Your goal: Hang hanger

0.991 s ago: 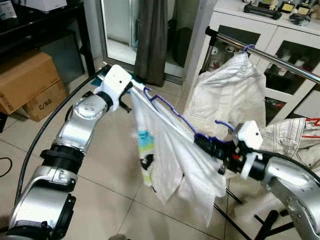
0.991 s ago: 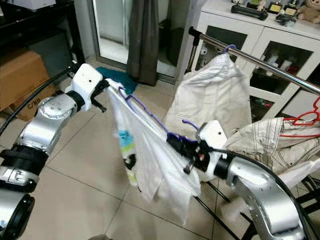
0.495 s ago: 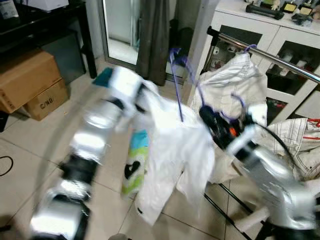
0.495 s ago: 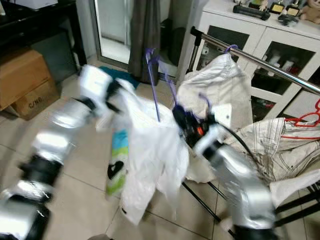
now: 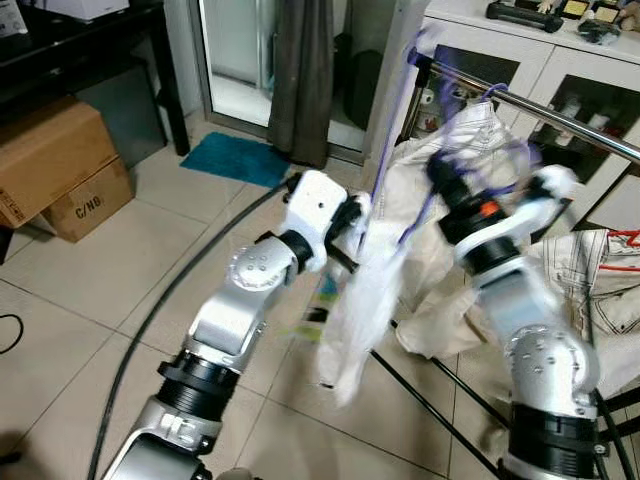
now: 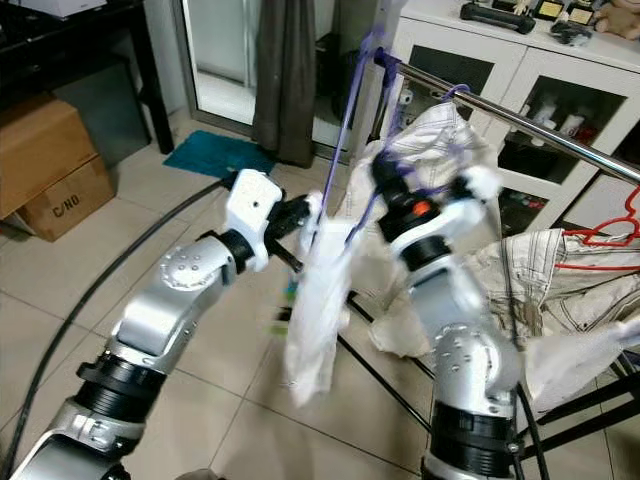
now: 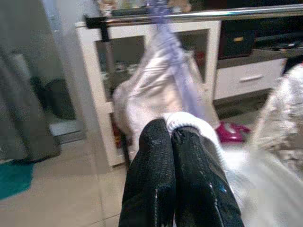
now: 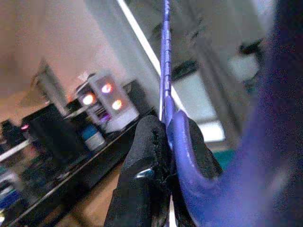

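Note:
A purple hanger (image 6: 352,110) stands nearly upright, its top close to the near end of the metal clothes rail (image 5: 560,118). From it hangs a white shirt (image 5: 365,290), blurred by motion. My right gripper (image 5: 443,172) is shut on the hanger, and the right wrist view has its fingers (image 8: 151,156) clamped on the purple hanger bar (image 8: 165,71). My left gripper (image 5: 352,212) is shut on the shirt's cloth; in the left wrist view the white cloth (image 7: 189,125) sits pinched at the fingertips below the rail (image 7: 189,16). Another white garment (image 5: 430,290) hangs on the rail behind.
Cardboard boxes (image 5: 55,165) stand at the left, with a teal mat (image 5: 240,158) and a dark curtain (image 5: 305,70) beyond. A white cabinet (image 5: 590,80) is behind the rail. A striped garment (image 5: 590,280) and red hanger (image 5: 625,240) lie at the right. Rack legs (image 5: 430,400) cross the tiled floor.
The left arm swung to the right, and the right arm swung up toward the rail. The hanger turned from a sloping lie to nearly upright, and the shirt now hangs bunched below it.

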You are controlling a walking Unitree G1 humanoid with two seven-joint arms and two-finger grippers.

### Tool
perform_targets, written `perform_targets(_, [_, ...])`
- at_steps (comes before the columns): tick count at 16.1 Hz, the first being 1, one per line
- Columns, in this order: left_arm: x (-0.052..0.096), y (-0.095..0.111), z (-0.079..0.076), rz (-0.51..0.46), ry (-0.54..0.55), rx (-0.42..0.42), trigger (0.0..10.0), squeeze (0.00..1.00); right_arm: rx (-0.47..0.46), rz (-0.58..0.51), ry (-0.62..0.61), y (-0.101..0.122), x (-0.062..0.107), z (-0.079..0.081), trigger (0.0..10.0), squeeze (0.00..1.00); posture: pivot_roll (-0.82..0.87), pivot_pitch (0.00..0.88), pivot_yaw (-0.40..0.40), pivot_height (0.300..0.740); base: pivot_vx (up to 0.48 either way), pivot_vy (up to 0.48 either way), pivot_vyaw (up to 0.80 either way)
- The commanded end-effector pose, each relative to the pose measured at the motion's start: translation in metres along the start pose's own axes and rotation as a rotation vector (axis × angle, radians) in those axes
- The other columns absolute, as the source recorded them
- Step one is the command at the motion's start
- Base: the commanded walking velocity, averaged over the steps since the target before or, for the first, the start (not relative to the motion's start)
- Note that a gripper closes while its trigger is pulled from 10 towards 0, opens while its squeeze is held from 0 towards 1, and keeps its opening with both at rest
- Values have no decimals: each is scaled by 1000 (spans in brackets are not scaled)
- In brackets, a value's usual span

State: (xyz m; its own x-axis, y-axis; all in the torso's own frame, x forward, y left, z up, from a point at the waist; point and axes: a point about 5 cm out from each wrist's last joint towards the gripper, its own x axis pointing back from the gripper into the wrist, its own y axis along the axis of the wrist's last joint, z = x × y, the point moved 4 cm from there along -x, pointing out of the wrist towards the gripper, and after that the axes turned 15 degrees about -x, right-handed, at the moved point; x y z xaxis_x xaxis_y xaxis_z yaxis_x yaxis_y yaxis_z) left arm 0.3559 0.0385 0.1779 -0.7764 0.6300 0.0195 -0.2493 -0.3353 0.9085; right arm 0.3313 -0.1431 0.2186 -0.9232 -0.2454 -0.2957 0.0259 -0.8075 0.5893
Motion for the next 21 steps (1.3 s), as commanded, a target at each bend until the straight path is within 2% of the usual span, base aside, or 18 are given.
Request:
perform_targets(1, [4, 12, 16, -36, 58, -9, 0, 0, 88, -106, 17, 26, 1, 5, 10000, 0, 18, 0, -82, 740, 0, 0, 0])
perform_targets(2, [8, 12, 22, -37, 78, -2, 0, 0, 103, -127, 23, 33, 2, 5, 10000, 0, 17, 0, -81, 740, 0, 0, 0])
perform_targets(4, [17, 7, 35, -14, 109, 2, 0, 0, 55, -175, 27, 52, 3, 1, 10000, 0, 21, 0, -83, 740, 0, 0, 0])
perform_targets(5, [19, 5, 35, -4, 104, -2, 0, 0, 62, -185, 17, 56, 4, -1, 10000, 0, 23, 0, -83, 740, 0, 0, 0])
perform_targets(6, [23, 2, 31, 8, 86, -4, 0, 0, 129, -148, -11, 57, 5, -4, 10000, 0, 21, 0, -80, 740, 0, 0, 0])
perform_targets(7, [30, -1, 24, 16, 70, 17, 0, 0, 318, -13, -58, 42, 7, -10, 10000, 0, 15, 0, -72, 740, 0, 0, 0])
perform_targets(9, [43, -7, 15, 31, 60, 45, 0, 0, 471, 146, -84, 20, 15, -17, 10000, 0, 13, 0, -70, 740, 0, 0, 0])
perform_targets(10, [48, -10, 13, 44, 70, 50, 0, 0, 522, 198, -83, 12, 21, -19, 10000, 0, 12, 0, -74, 740, 0, 0, 0])
perform_targets(11, [61, -18, 12, 81, 120, 53, 0, 0, 586, 280, -120, -5, 41, -28, 10000, 0, 9, 0, -81, 740, 0, 0, 0])
perform_targets(12, [65, -19, 12, 90, 138, 45, 0, 0, 585, 296, -146, -9, 47, -32, 10000, 0, 9, 0, -81, 740, 0, 0, 0])
perform_targets(14, [74, -23, 15, 103, 217, 37, 392, 0, 642, 375, -156, -27, 65, -38, 10000, 0, 6, 1, -78, 740, 0, 0, 0])
perform_targets(15, [80, -22, 16, 110, 270, -12, 10000, 0, 604, 405, -195, -40, 77, -41, 10000, 0, 5, 4, -74, 740, 0, 0, -800])
perform_targets(16, [83, -23, 12, 109, 270, -2, 10000, 0, 569, 407, -229, -46, 84, -43, 10000, 0, 3, 8, -72, 740, 0, 0, -800])
perform_targets(18, [87, -17, 9, 56, 278, 10, 10000, 0, 570, 392, -267, -49, 93, -47, 10000, 0, 4, 9, -71, 740, 0, 0, 0])
perform_targets(19, [90, -16, 10, 37, 310, 37, 10000, 0, 562, 383, -278, -49, 97, -48, 10000, 0, 4, 11, -71, 740, 0, 0, 0])
perform_targets(20, [91, -14, 10, 21, 334, 33, 10000, 0, 543, 387, -271, -50, 101, -47, 10000, 0, 5, 11, -72, 740, 0, 0, 0])
perform_targets(21, [92, -11, 13, -12, 376, 19, 10000, 0, 564, 400, -280, -49, 105, -48, 10000, 0, 7, 11, -75, 740, 0, 0, -800])
